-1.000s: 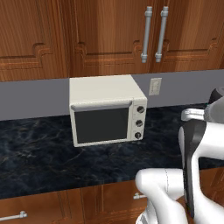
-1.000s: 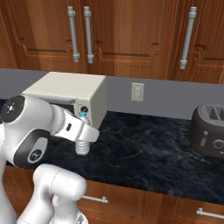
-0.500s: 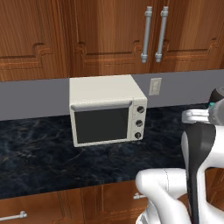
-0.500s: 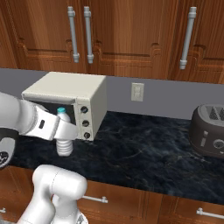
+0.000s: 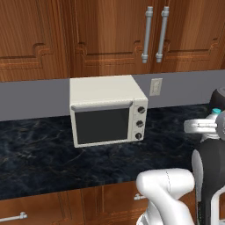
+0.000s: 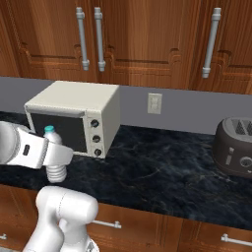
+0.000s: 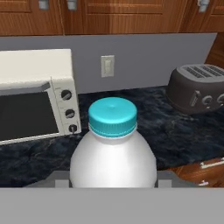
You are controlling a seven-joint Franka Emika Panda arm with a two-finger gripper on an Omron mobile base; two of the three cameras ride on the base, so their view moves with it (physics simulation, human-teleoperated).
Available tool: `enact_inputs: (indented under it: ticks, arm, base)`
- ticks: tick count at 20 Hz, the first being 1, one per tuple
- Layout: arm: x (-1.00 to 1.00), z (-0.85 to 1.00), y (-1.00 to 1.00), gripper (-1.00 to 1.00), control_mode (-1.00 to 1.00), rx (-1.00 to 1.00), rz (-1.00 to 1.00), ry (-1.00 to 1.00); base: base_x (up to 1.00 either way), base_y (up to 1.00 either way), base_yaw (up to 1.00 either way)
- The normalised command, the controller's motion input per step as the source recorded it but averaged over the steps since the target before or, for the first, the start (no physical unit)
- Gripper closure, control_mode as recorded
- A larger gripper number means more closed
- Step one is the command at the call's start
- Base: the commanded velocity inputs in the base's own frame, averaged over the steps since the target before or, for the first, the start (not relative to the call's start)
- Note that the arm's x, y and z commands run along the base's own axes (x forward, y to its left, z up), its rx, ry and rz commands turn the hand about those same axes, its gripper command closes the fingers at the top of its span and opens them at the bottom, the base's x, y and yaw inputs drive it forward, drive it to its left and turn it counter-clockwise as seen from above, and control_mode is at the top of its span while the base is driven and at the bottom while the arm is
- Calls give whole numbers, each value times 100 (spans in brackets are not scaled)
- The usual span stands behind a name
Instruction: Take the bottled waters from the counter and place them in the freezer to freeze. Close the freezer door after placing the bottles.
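The gripper (image 6: 55, 156) is closed on a bottle (image 7: 113, 153), which stands upright between its jaws with the teal cap (image 7: 113, 116) uppermost; the finger tips themselves show on either side of the bottle in the hand view. In the right base view the cap (image 6: 49, 130) rises just above the white wrist, in front of the toaster oven (image 6: 74, 118), and the bottle is held above the counter (image 6: 162, 167), clear of its surface. In the left base view the cap (image 5: 216, 111) shows at the right edge, above the arm. The cream toaster oven (image 5: 107, 115) sits on the black marbled counter (image 5: 39, 154) against the grey backsplash, its dark glass door shut and three knobs stacked along its right side. A wall outlet (image 6: 155, 104) is set in the backsplash to the right of the oven. A dark toaster (image 6: 235, 147) stands well apart at the counter's right end. Brown wooden cabinets (image 6: 147, 39) with metal bar handles hang above, and drawers (image 6: 147, 231) run beneath the counter.
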Motion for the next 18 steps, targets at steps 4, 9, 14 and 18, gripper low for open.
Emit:
enact_inputs:
  ticks: [4,9,14,18]
  arm:
    - [-21,0,0,100,-100,5,4,-10]
    - [-5,8,2,100,-100,0,11,-4]
    - [0,20,16,100,-100,0,14,0]
    - [0,10,20,100,-100,-3,14,0]
  base:
    - [0,0,0]
    - [0,0,0]
    - [0,0,0]
    - [0,0,0]
